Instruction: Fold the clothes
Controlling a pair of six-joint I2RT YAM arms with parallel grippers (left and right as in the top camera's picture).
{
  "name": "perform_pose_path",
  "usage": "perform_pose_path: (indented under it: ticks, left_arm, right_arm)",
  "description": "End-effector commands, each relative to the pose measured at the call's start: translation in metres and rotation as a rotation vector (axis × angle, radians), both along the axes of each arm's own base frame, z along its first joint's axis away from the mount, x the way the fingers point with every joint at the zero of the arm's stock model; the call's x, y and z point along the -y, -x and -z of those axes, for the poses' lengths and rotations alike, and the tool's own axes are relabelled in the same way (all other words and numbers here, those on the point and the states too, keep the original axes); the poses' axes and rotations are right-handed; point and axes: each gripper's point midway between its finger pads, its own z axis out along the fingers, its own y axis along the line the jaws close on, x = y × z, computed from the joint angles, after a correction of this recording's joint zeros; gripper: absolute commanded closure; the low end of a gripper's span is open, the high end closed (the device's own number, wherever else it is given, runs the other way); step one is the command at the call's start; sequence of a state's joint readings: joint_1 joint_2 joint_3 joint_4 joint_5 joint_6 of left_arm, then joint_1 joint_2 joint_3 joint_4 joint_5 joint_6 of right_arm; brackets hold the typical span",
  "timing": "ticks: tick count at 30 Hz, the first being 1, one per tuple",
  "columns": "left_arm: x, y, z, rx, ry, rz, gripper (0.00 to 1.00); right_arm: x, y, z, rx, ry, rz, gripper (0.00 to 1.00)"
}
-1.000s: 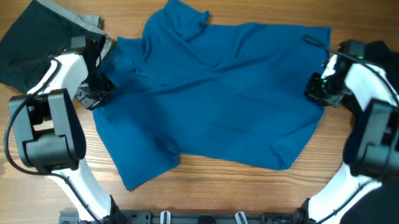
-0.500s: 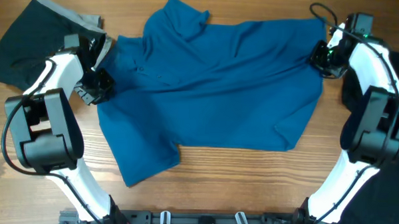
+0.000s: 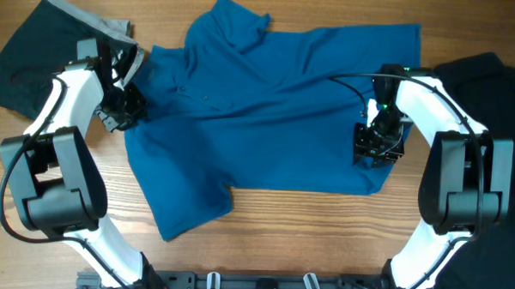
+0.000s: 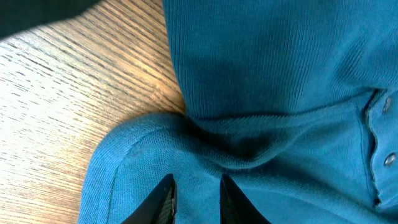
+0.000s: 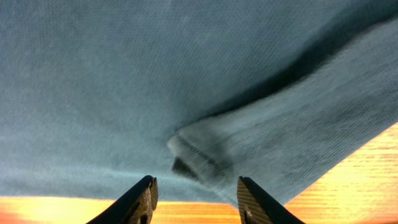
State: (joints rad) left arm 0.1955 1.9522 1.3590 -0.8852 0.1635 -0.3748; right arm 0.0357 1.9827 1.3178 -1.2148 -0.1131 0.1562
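Blue polo shirt [image 3: 276, 111] lies spread face up on the wooden table [image 3: 306, 241], collar [image 3: 236, 19] toward the left edge, bottom end off to my right. One short sleeve sticks out toward the near-left.

My left gripper [image 3: 121, 112] sits at the shirt's far-left edge, by the shoulder. On the left wrist view my fingers are drawn close together with a raised ridge of blue knit just ahead of them and nothing between them; creases run from that ridge toward the placket, where a button [image 4: 385, 158] shows. I read this as letting go of the shirt.

My right gripper [image 3: 378, 147] is over the shirt's near-right corner. On the right wrist view my fingers [image 5: 144, 200] stand wide apart, holding nothing. Just ahead of them is a small folded-over lip of hem [image 5: 199, 158], with bare wood showing at the bottom corners. Whether my tips touch the cloth, I cannot tell.

A dark garment [image 3: 37, 55] with a grey band lies far-left, just beside the shirt. A black garment [image 3: 491, 84] lies at the right edge, apart from it.
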Motion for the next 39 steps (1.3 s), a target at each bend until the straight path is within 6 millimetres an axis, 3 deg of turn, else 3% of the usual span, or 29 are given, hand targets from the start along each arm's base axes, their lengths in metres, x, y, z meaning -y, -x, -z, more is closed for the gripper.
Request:
perform_pose_path:
  ticks: [1, 5, 8, 11, 12, 15, 21, 22, 27, 34, 37, 39]
  left_arm:
    - [0.003, -0.005, -0.01, 0.033, 0.002, 0.036, 0.76]
    - [0.003, -0.005, -0.01, 0.033, 0.002, 0.036, 0.76]
    - [0.003, -0.003, -0.009, 0.026, 0.003, 0.036, 0.76]
    - [0.003, 0.0, -0.009, 0.014, 0.005, 0.039, 0.77]
    - [0.003, 0.0, -0.009, 0.016, 0.004, 0.049, 0.77]
    - [0.003, 0.0, -0.009, 0.016, 0.003, 0.058, 0.77]
    - [0.003, 0.0, -0.009, 0.019, 0.002, 0.061, 0.76]
    - [0.003, 0.0, -0.009, 0.019, 0.002, 0.061, 0.76]
    - [0.003, 0.0, -0.009, 0.018, 0.002, 0.061, 0.76]
    - [0.003, 0.001, -0.009, 0.018, 0.0, 0.087, 0.76]
    - [0.006, 0.001, -0.01, 0.022, 0.011, 0.106, 0.76]
    - [0.017, -0.001, -0.014, 0.051, 0.066, 0.161, 0.76]
  right_arm:
    - [-0.004, 0.001, 0.003, -0.007, -0.006, -0.01, 0.53]
    - [-0.015, 0.002, 0.005, -0.002, 0.013, -0.059, 0.52]
    - [0.001, 0.009, 0.014, -0.007, 0.138, -0.063, 0.43]
    - [0.005, 0.01, 0.02, 0.002, 0.163, -0.061, 0.43]
    - [0.005, 0.009, 0.02, 0.005, 0.169, -0.049, 0.46]
    - [0.015, 0.013, 0.014, -0.012, 0.227, -0.055, 0.83]
    - [0.043, 0.024, -0.023, -0.006, 0.328, 0.051, 0.95]
    - [0.054, 0.03, -0.028, -0.024, 0.362, 0.132, 0.96]
    - [0.093, 0.037, -0.025, -0.054, 0.354, 0.408, 0.95]
    - [0.135, 0.061, -0.028, -0.124, 0.301, 0.589, 0.61]
    - [0.131, 0.051, -0.029, -0.089, 0.21, 0.588, 0.59]
    - [0.11, 0.021, -0.032, 0.026, 0.028, 0.504, 0.6]
